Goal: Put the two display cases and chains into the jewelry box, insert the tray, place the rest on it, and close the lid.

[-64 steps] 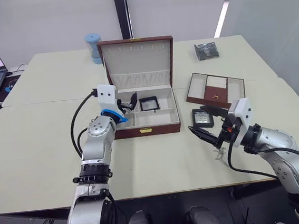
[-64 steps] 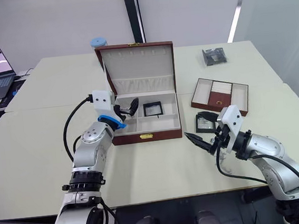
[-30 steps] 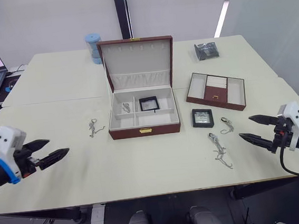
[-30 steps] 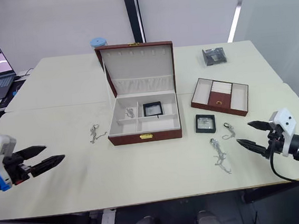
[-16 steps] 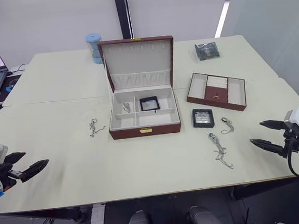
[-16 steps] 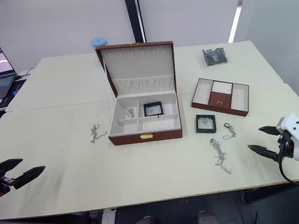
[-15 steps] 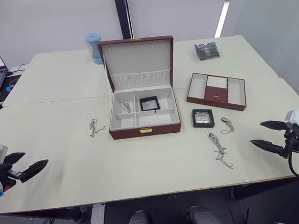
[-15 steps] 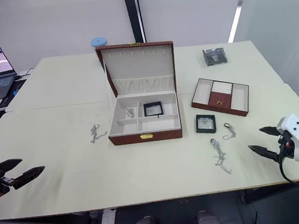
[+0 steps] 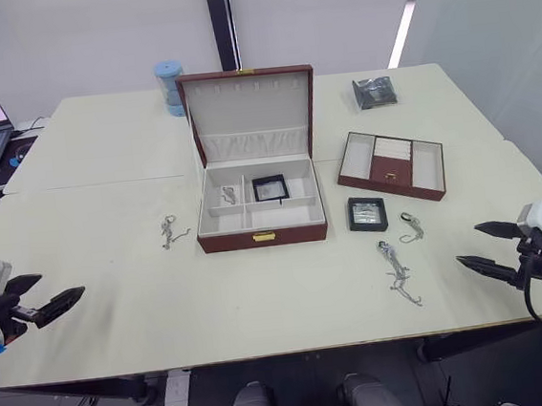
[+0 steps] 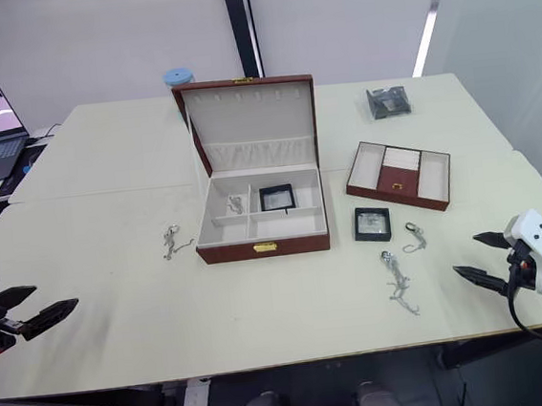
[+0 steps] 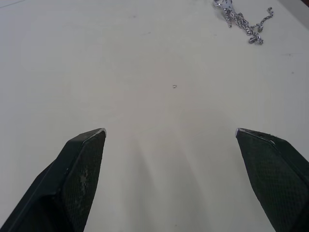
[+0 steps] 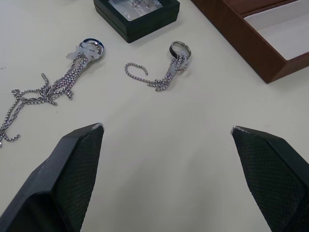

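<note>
Bright, even overhead light washed the pale counter, shadows stayed soft and faint, and both head views were sharp without glare.

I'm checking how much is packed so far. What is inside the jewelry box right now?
The open jewelry box holds one display case in its back right compartment and a small chain in a back left one. The front compartments look empty, though the front wall hides their nearest edge.
</note>
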`<state>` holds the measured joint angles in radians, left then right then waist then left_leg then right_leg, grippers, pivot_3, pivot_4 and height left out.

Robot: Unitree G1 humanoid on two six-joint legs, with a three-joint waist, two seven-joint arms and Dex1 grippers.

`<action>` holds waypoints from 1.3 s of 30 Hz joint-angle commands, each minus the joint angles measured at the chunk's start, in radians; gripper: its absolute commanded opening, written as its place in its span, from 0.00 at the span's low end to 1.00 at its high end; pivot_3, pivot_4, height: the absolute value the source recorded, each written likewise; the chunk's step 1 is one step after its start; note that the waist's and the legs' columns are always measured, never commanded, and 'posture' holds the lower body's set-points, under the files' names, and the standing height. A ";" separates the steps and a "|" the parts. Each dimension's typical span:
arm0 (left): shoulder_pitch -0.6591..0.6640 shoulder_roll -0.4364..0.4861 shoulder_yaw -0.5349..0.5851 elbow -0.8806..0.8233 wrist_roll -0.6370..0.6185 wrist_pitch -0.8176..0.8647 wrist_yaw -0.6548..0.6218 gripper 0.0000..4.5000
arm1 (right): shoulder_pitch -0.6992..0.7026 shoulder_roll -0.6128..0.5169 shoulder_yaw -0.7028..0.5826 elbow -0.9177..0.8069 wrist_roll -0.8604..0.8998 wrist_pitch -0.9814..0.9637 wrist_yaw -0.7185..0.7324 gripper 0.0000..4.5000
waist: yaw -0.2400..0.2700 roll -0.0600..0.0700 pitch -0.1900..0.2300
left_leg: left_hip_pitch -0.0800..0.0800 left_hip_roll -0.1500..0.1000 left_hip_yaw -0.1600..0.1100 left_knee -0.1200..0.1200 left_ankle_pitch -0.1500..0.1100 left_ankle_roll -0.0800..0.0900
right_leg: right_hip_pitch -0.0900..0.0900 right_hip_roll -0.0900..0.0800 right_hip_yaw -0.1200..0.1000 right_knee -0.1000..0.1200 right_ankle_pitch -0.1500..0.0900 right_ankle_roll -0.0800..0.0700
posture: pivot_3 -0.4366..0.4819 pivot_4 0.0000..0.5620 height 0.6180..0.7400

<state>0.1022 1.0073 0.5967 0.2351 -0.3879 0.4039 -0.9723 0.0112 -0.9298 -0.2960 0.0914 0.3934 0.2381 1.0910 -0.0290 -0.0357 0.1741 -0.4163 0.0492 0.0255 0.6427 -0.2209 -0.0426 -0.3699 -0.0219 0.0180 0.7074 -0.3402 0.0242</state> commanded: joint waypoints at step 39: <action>-0.285 -0.602 -0.262 -0.285 0.106 -0.021 0.697 0.99 | -0.318 0.392 0.422 -0.440 0.059 0.203 -0.192 1.00 | 0.003 -0.002 -0.001 | -0.001 -0.001 -0.003 0.002 0.000 0.000 | 0.001 0.001 -0.002 0.002 0.000 0.000 | 0.48 0.27 1.00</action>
<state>-0.1673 0.4030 0.3394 -0.0453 -0.2988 0.4068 -0.2880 -0.2939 -0.5409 0.1327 -0.3241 0.4507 0.4401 0.9072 -0.0264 -0.0380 0.1726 -0.4168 0.0484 0.0224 0.6448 -0.2207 -0.0428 -0.3688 -0.0209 0.0165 0.7093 -0.3400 0.0242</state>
